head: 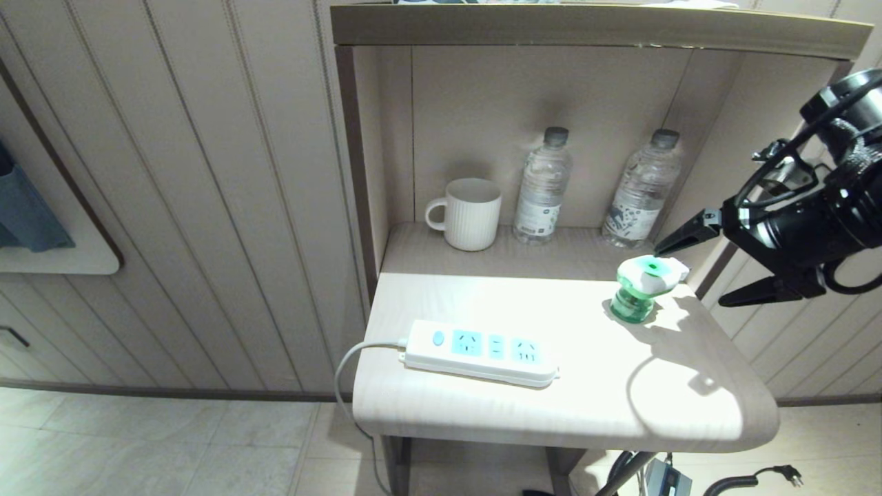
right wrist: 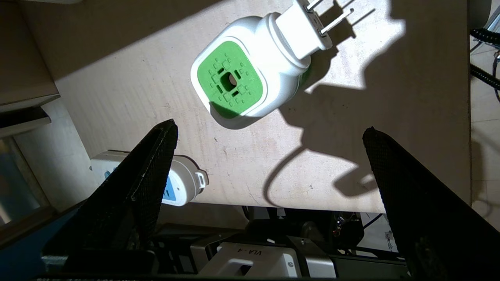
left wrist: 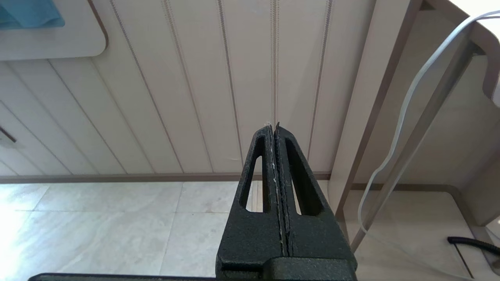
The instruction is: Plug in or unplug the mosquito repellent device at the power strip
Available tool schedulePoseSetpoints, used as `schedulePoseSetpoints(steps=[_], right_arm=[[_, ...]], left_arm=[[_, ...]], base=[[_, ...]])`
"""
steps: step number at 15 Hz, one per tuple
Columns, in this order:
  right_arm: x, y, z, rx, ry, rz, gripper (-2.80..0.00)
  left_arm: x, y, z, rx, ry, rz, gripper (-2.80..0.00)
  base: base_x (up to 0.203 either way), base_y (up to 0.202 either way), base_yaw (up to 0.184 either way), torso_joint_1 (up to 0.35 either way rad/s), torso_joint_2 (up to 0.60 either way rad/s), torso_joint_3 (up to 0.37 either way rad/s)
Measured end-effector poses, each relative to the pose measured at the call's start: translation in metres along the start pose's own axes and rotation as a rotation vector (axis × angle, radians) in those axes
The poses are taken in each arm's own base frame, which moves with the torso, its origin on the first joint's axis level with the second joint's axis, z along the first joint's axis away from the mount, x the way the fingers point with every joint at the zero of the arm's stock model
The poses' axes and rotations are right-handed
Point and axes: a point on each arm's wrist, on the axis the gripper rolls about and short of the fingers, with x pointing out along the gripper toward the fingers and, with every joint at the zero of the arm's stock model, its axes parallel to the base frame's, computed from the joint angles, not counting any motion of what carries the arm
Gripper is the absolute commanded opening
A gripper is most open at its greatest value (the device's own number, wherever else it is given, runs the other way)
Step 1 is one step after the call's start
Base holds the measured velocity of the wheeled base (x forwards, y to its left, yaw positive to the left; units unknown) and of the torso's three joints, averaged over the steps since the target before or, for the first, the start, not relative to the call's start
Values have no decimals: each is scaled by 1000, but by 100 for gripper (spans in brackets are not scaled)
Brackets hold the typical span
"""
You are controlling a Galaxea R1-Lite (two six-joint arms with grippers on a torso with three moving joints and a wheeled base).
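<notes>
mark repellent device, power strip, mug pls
mosquito repellent device (head: pixel 644 288), head view, on its white-and-green head.
power strip (head: pixel 480 352), head view, on its top face between sockets.
mug (head: pixel 473 215), head view, on its ribbed side.

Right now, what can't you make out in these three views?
- Power strip: in the right wrist view a finger covers its middle; where its cord ends is out of frame.
- Mosquito repellent device: its bottle is hidden under its head in the right wrist view.
- Right gripper: the arm behind it is cut off by the head view's edge.
- Bottle labels: too small to read.
</notes>
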Motion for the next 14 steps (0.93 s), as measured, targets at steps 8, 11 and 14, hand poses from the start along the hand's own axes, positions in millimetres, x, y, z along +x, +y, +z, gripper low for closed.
schedulePoseSetpoints(steps=[8,11,14], right_arm=[[2,6,9,-12,-17,21,0],[4,8,12,-8,-19,23,0],[8,10,16,-12,-20,28,0]], left_arm=[[0,0,0,0,0,0,-280],[0,0,0,0,-1,0,-280],[0,0,0,0,0,0,-280]], base=[[0,0,0,0,0,0],[0,0,0,0,0,0],[0,0,0,0,0,0]])
